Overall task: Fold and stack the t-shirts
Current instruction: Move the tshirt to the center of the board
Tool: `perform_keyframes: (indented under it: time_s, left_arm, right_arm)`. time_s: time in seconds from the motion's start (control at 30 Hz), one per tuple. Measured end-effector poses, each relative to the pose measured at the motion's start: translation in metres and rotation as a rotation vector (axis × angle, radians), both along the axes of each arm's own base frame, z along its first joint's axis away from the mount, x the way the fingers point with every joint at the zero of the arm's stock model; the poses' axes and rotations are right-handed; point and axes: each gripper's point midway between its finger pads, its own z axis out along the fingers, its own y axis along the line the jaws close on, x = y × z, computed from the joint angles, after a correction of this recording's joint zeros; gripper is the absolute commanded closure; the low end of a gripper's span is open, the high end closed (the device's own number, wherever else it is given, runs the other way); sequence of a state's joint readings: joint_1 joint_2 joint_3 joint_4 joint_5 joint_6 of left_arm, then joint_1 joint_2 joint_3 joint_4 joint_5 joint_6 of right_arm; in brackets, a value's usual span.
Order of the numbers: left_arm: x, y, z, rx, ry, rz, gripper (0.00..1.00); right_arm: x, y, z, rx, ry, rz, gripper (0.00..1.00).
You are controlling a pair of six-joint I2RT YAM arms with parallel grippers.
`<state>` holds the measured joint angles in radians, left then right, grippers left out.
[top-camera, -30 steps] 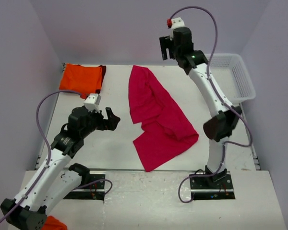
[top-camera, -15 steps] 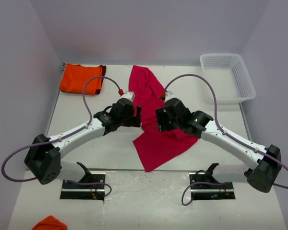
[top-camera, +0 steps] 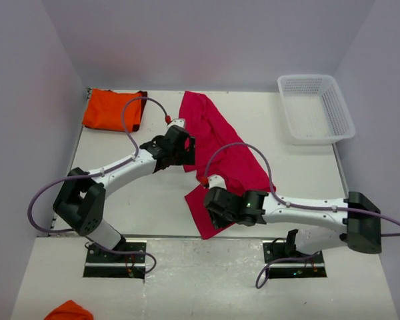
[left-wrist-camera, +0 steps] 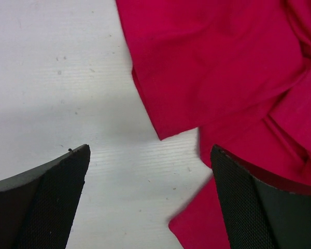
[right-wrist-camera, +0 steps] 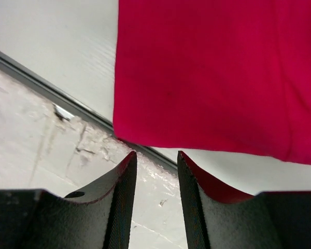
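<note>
The crimson-pink t-shirt point(top-camera: 200, 123) lies crumpled down the middle of the table. The orange t-shirt point(top-camera: 112, 110) with a dark maroon edge lies folded at the far left corner. My left gripper point(top-camera: 185, 155) hovers at the pink shirt's left edge. In the left wrist view this gripper point(left-wrist-camera: 150, 199) is wide open over bare table, with a notch in the pink cloth point(left-wrist-camera: 207, 67) just ahead. My right gripper point(top-camera: 211, 212) is low at the shirt's near corner. Its jaws point(right-wrist-camera: 156, 155) are narrowed, with a gap and nothing between them. The pink corner point(right-wrist-camera: 207, 78) lies just beyond the tips.
A white lattice basket point(top-camera: 338, 110) stands at the far right. The table's near edge rail point(right-wrist-camera: 36, 75) runs right under the right gripper. A bit of orange cloth point(top-camera: 70, 311) lies off the table at the bottom left.
The right arm has swung from high at the back down to the pink shirt's near corner, its jaws narrowing. The left arm has reached out to the shirt's left edge, staying open.
</note>
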<state>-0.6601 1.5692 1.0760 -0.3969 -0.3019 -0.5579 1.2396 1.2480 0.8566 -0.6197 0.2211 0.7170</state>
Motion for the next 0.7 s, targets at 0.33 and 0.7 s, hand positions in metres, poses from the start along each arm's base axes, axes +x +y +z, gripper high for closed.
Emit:
perform_keyframes:
  time_s: [0.33,0.7]
  left_arm:
    - [0.018,0.039,-0.002,-0.045,0.034,0.090,0.00]
    - [0.012,0.037,0.005,-0.095,0.031,0.053,0.00]
  right_arm:
    - [-0.023,0.018,-0.047,-0.120,0.058,0.032,0.62]
    - [-0.028,0.037,-0.061,-0.109,0.071,0.030,0.62]
